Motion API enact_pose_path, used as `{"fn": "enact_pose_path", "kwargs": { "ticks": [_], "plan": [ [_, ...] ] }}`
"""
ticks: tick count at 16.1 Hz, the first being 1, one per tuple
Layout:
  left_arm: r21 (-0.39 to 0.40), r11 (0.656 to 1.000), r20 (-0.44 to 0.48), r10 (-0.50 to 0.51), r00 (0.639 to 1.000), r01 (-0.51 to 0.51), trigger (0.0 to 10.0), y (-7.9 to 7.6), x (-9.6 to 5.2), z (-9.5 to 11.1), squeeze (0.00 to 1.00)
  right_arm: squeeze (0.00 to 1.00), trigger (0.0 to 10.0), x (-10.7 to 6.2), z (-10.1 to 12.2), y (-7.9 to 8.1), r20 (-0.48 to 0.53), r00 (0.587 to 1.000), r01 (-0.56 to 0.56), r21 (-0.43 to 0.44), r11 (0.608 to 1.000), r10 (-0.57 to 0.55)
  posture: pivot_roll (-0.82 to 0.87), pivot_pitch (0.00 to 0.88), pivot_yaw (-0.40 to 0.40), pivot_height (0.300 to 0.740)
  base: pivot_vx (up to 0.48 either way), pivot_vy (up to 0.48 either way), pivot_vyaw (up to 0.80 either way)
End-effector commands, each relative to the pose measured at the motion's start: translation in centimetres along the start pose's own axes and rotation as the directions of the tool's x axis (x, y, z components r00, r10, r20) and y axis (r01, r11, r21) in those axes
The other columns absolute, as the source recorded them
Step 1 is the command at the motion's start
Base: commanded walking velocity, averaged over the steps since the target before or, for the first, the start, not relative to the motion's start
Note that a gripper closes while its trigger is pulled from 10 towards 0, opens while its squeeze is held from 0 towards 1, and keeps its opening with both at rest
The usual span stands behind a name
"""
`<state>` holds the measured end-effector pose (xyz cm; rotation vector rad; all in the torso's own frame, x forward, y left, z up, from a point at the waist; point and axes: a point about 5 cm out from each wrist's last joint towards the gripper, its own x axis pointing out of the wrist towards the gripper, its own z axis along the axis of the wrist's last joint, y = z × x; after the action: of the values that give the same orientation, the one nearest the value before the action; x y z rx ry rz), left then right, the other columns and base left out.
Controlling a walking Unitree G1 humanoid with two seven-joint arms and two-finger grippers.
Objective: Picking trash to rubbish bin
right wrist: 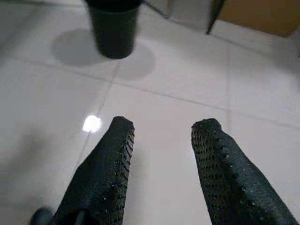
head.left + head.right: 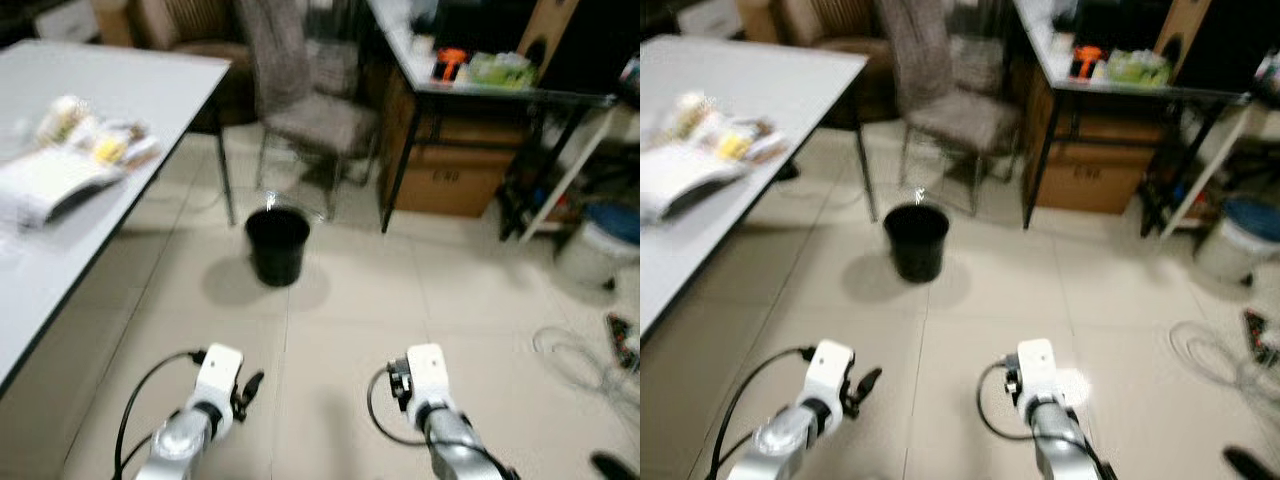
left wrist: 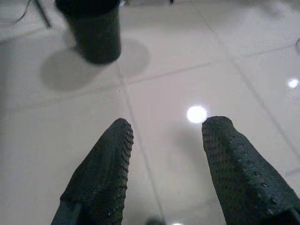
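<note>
Rubbish bin: a small round black plastic bucket, slightly tapered toward its base, open at the top, standing upright on the pale tiled floor and casting a soft shadow to its left. It sits just beside the leg of the large white desk on the robot's left and in front of a grey metal-framed chair. On that desk lie crumpled white and yellow paper wrappers, blurred. Behind on the right, a dark-framed desk carries an orange item and green packets above a brown cardboard box. The left claw and right claw hover high over bare tiles, well short of the bin, each with fingers spread apart and holding nothing.
</note>
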<state>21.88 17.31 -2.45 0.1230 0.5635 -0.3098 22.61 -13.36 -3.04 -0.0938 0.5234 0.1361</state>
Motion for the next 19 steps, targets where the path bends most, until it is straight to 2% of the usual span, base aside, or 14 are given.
{"fn": "enact_pose_path", "kwargs": {
  "ticks": [1, 10, 12, 19],
  "plan": [
    [0.001, 1.0, -0.012, -0.003, 1.0, 0.003, 10.0, -0.09, -0.18, -0.39, 0.0, 0.0, 10.0, -0.14, -0.34, -0.29, -0.011, 1.0, 0.007, -0.002, 1.0, -0.007, 0.0, 0.0, -0.024, 0.74, -0.48, 0.0, 0.0],
    [0.013, 1.0, -0.012, 0.003, 1.0, -0.003, 10.0, 0.1, -0.29, -0.42, 0.0, 0.0, 10.0, 0.06, -0.2, -0.05, -0.007, 1.0, -0.007, -0.019, 1.0, 0.007, 0.01, 0.0, -0.031, 0.74, -0.48, 0.0, 0.0],
    [0.076, 0.997, -0.03, 0.023, 0.999, -0.021, 10.0, 0.31, -0.37, -0.58, 0.0, 0.0, 10.0, 0.06, -0.22, 0.01, -0.007, 1.0, -0.009, -0.021, 1.0, 0.009, 0.01, 0.0, -0.031, 0.74, 0.0, 0.0, 0.0],
    [0.083, 0.996, -0.021, 0.043, 0.999, -0.041, 10.0, 0.35, -0.69, -0.77, 0.0, 0.0, 10.0, -0.04, -0.49, 0.2, -0.01, 1.0, -0.017, -0.027, 0.999, 0.017, 0.02, 0.0, -0.034, 0.74, 0.0, 0.0, 0.0]
  ]
}}
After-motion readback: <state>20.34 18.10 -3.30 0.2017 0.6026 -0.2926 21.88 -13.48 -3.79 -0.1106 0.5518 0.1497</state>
